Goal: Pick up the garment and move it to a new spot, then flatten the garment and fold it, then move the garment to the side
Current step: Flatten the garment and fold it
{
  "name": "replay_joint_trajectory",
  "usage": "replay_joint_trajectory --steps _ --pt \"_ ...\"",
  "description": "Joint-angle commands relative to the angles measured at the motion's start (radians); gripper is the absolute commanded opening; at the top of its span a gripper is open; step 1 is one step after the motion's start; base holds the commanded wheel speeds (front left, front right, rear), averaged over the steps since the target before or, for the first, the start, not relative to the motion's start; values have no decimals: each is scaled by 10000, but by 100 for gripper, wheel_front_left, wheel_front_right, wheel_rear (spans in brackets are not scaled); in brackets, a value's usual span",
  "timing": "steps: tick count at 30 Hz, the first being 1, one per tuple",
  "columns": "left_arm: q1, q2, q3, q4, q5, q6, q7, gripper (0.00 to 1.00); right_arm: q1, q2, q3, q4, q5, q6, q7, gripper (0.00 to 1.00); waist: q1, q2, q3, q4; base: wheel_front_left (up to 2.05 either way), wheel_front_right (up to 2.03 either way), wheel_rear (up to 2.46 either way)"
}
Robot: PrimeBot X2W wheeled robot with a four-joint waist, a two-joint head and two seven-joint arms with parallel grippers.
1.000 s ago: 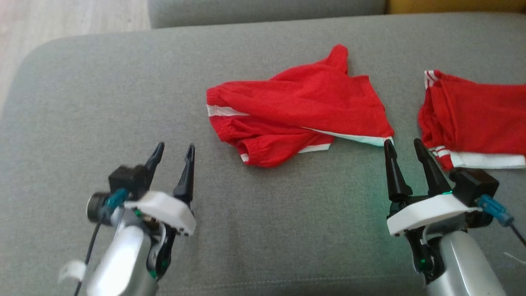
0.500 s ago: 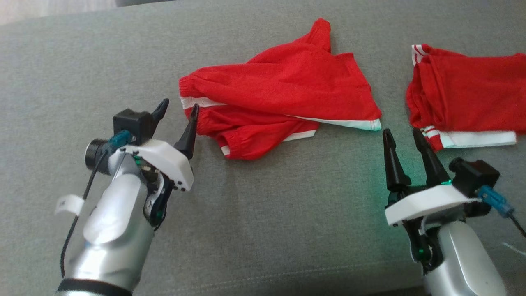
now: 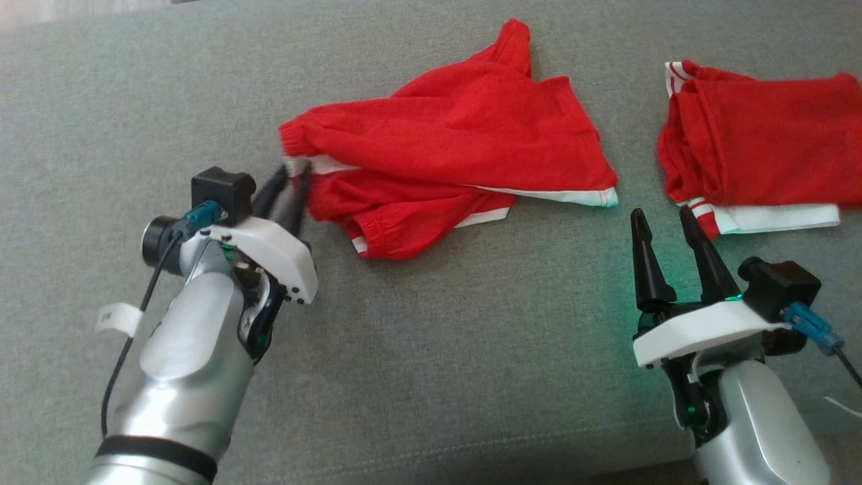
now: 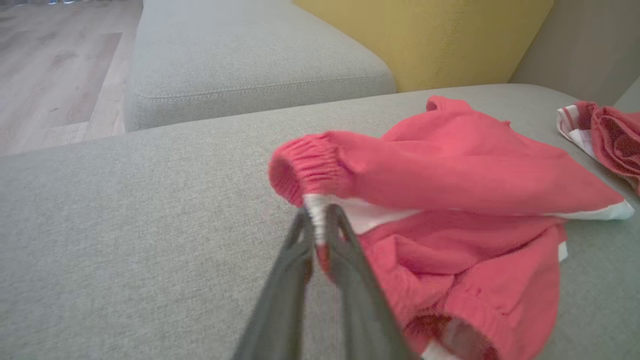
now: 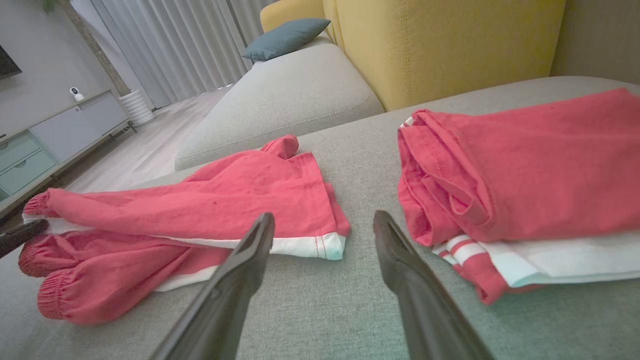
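Observation:
A crumpled red garment with white trim lies on the grey sofa cushion; it also shows in the left wrist view and the right wrist view. My left gripper sits at its left end, by an elastic cuff. Its fingers are still closing around the white band. My right gripper stands open on the cushion just short of the garment's right white hem, with nothing between its fingers.
A second red garment, folded and with white stripes, lies at the right, close to my right gripper. A yellow backrest rises behind the cushion. Another grey seat and wooden floor lie beyond at the left.
The head camera has tilted down. My left gripper travelled forward to the garment's left end and is closing its fingers around the white band. The right gripper has stayed put.

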Motion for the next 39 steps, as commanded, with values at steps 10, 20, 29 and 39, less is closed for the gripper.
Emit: replay_joint_trajectory --steps 10,20,29,39 --pt "-618 157 92 -470 -38 -53 -502 0 -689 5 137 487 -646 65 498 100 0 -1 42 394 0 0 0" --pt "-447 11 -266 -1009 74 -44 -572 0 -1953 5 -37 2212 112 65 661 100 0 -1 140 832 0 0 0" --pt "-415 -69 -510 -1253 108 -21 -583 0 -2661 5 -288 3943 247 65 803 100 0 -1 189 977 0 0 0" --pt "-424 -25 -649 -1438 73 45 -556 0 -3228 5 212 5118 629 65 592 17 0 -1 312 954 0 0 0"
